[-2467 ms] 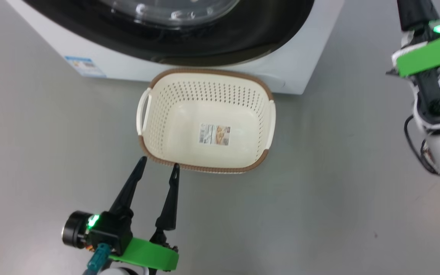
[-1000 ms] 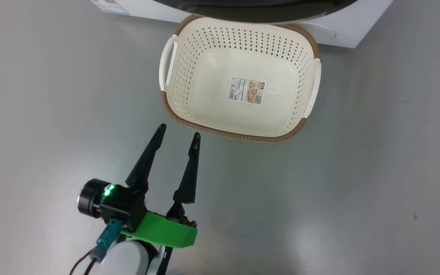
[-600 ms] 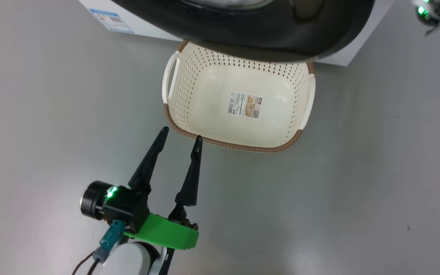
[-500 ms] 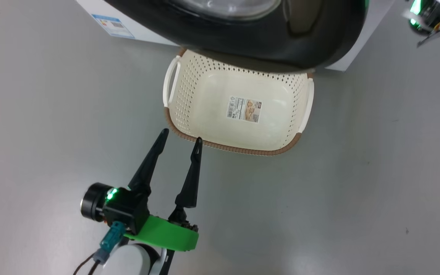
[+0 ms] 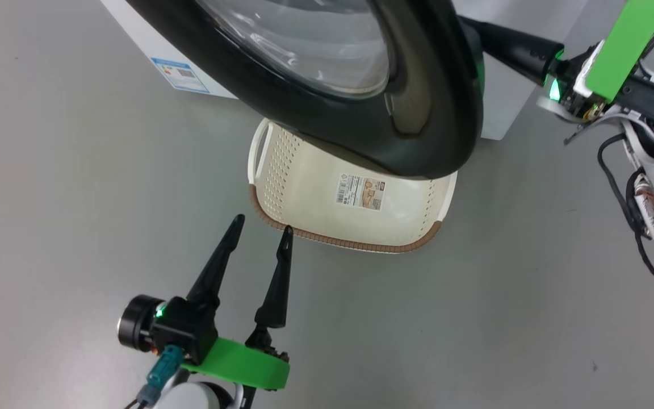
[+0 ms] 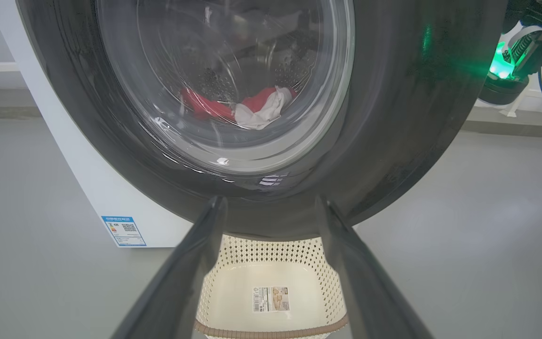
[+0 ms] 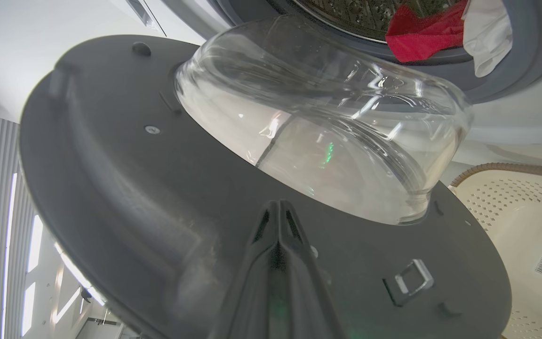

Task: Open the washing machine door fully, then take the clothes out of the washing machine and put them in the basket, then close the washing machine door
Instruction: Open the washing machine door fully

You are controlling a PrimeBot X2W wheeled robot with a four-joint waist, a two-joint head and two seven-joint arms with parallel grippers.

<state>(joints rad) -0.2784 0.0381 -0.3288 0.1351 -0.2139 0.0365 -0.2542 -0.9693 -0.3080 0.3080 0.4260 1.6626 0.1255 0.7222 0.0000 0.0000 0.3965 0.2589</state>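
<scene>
The washing machine door (image 5: 418,113), black-rimmed with a bulging glass window, stands partly open and hangs over the cream basket (image 5: 349,243). My right gripper (image 5: 474,31) is shut; its tips go behind the door's free edge. In the right wrist view the shut right gripper (image 7: 278,205) rests against the door's dark inner face (image 7: 134,188). The clothes, a red garment (image 7: 421,35) and a white cloth (image 7: 487,33), lie at the mouth of the drum. My left gripper (image 5: 263,223) is open and empty, held higher than the basket, in front of the door. Through the door glass the clothes (image 6: 252,106) also show.
The white washing machine (image 5: 151,45) stands on a grey floor, with a blue label (image 5: 182,74) low on its front. The basket (image 6: 271,329) sits on the floor right under the door. A metal latch (image 7: 412,280) sticks out of the door's inner face.
The head camera has shifted. The door has swung further out over the basket, and my right arm has come into view behind its edge. The left gripper keeps its place, still open.
</scene>
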